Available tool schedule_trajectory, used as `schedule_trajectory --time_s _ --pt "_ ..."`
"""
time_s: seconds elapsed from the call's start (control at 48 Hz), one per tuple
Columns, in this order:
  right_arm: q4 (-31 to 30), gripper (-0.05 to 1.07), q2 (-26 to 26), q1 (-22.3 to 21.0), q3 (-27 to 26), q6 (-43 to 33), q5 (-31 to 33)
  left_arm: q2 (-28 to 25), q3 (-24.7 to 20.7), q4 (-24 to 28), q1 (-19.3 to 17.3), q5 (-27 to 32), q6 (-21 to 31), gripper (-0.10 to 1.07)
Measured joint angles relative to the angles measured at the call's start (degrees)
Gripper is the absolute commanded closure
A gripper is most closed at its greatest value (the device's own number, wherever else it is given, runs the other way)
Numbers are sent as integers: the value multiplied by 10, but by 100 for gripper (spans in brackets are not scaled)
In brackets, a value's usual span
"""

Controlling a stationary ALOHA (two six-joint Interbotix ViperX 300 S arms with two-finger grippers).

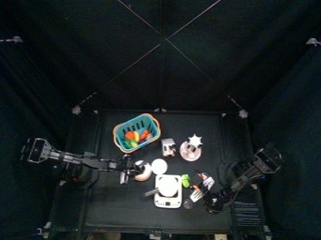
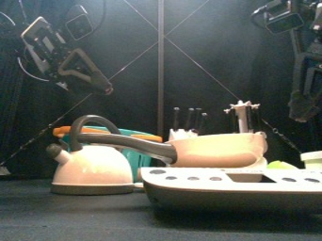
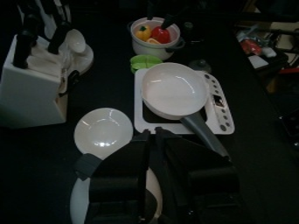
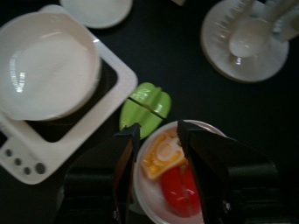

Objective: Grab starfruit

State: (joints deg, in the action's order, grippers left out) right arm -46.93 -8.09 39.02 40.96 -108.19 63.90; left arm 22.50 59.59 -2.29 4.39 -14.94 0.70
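Hovering my right pincer [image 4: 170, 144] over a small white bowl [image 4: 212, 132]; jaws spread wide, pinching nothing. One tip sits over each side of the bowl. Bowl holds orange and red toy food.

Starfruit [image 4: 146, 107] is just past my tips, lying on the counter [image 4: 176, 52]. It is yellow-green and ridged, touching or almost touching the bowl rim. It is wedged between the bowl and the corner of the white induction cooker. I am not touching it.

A white pan [image 4: 47, 66] sits on the induction cooker, just beside the starfruit. Further out on the other side is a round white dish [image 4: 246, 39] with a white piece in it, well apart from the starfruit.

From above, the starfruit [image 1: 186, 180] is at the right side of the induction cooker, near the counter's front. My right arm comes in from the right, low at the front.

My left pincer [image 3: 152, 175] hangs just over the white kettle [image 3: 103, 131]; cannot tell whether it is spread or pressed together. From that wrist, the pan's grey handle [image 3: 198, 131] points back toward the pincer. The starfruit [image 3: 146, 63] lies past the pan, in front of the bowl. A white knife block [image 3: 35, 83] stands next to the kettle.

A teal basket [image 1: 133, 121] sits at the back of the counter, well apart from the starfruit.
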Motion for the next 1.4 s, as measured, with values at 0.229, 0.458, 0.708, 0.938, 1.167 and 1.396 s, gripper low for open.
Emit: schedule_trajectory --time_s 0.229,0.458,0.708,0.938,1.167,1.396 --pt "-4 23 56 -64 -48 6 -26 0 0 -4 1 0 0 39" --pt "17 23 62 -91 -54 7 -35 0 3 -4 0 0 -1 39" --pt "40 22 69 -95 -37 8 -96 0 3 -4 0 0 0 39" --pt "46 3 75 -107 -20 12 -120 0 3 -4 0 0 -1 39" --pt "52 -2 75 -116 -2 13 -134 0 3 -4 -1 0 -1 39" --pt "53 -2 68 -120 11 14 -135 0 3 -4 0 0 -1 39"
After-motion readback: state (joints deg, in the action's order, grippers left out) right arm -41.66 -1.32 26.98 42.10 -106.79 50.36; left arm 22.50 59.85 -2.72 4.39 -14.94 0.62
